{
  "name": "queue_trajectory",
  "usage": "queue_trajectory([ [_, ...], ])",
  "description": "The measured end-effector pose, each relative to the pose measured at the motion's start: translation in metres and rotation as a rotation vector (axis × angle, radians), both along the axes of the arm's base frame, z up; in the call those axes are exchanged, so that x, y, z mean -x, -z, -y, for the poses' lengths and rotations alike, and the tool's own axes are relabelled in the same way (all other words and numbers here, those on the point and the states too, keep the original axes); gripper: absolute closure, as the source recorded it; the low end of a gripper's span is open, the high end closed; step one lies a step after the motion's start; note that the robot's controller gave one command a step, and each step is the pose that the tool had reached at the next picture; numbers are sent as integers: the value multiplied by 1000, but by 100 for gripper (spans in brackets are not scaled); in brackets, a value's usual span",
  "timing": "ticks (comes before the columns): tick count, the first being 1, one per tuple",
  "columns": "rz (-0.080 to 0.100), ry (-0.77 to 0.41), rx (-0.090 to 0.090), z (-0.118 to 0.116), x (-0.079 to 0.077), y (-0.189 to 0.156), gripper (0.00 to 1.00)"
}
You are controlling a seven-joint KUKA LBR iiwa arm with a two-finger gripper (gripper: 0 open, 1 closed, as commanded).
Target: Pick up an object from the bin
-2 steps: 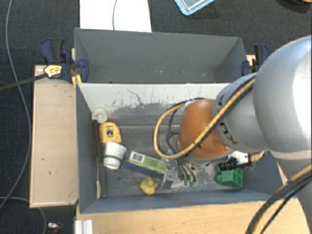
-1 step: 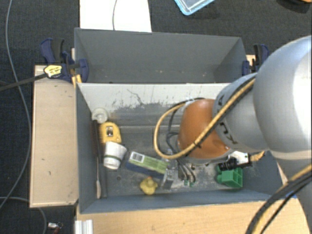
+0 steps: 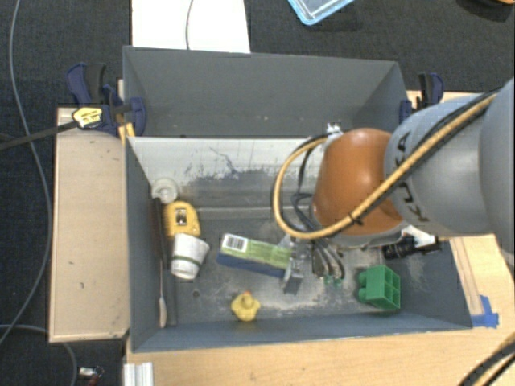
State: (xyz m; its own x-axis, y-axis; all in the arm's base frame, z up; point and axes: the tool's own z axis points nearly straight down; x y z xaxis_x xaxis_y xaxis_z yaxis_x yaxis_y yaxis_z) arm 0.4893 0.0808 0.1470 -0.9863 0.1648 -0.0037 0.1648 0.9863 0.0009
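looking down through the camera view, i had the gripper (image 3: pixel 311 273) low over the floor of the grey bin (image 3: pixel 265 95), under the orange wrist cover and just beside the right end of a flat green and blue packet (image 3: pixel 256 253) lying near the middle. i judged the step in hand to be the approach, with no grasp made. i could not tell how far the tool was open, and i saw nothing held in it. the packet seemed the nearest candidate, so the next move called for settling squarely over its end and closing without skidding it along the metal. a green block (image 3: pixel 380 286) sat near on the right, a small yellow piece (image 3: pixel 245 305) toward the front wall, and a yellow and white bottle-like thing (image 3: pixel 183 236) well to the left. the floor looked scuffed and dusty, and there was little room at the packet's left end.
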Motion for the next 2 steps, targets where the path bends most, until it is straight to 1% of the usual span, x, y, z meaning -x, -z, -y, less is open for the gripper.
queue_trajectory([
  [1, 0, -1, 0, 0, 0, 0, 100],
  [2, -5, 26, 1, 7, -1, -56, 100],
])
